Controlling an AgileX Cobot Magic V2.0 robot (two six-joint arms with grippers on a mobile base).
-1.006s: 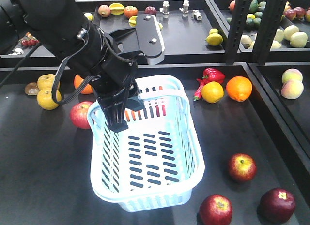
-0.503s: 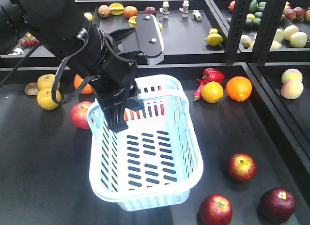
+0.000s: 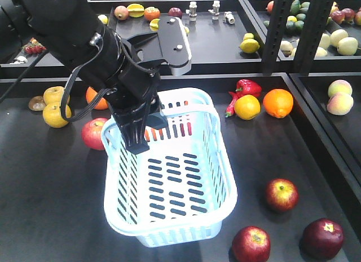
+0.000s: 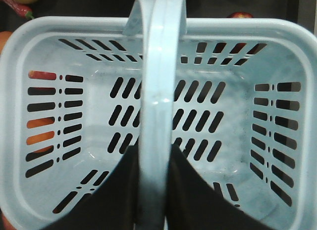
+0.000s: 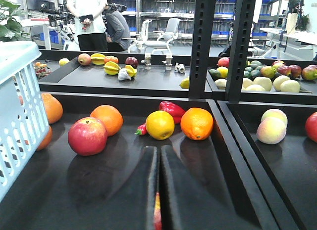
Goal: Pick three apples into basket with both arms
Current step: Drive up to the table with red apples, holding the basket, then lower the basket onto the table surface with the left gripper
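The pale blue-white basket point(image 3: 227, 171) hangs tilted above the dark table. My left gripper point(image 3: 135, 139) is shut on its handle point(image 4: 159, 67), with both black fingers pressed against the handle in the left wrist view point(image 4: 154, 150). The basket point(image 4: 247, 25) has nothing in it. Three dark red apples lie on the table at the front right: one with yellow flecks point(image 3: 281, 194), one at the near edge point(image 3: 251, 244) and a darker one point(image 3: 323, 238). My right gripper point(image 5: 159, 150) is shut low over the table, pointing toward the yellow fruit at the back. It is outside the front view.
A lighter red apple point(image 3: 92, 133) and yellow fruit point(image 3: 56, 114) lie left of the basket. An orange point(image 3: 278, 102), a lemon-yellow fruit point(image 3: 247, 106) and a red pepper point(image 3: 247, 86) lie at the back right. A raised ledge point(image 5: 237, 156) borders the table on the right. Shelves of fruit stand behind.
The basket's near end has hardly moved while hanging from my left gripper. The apples on the table have not moved.
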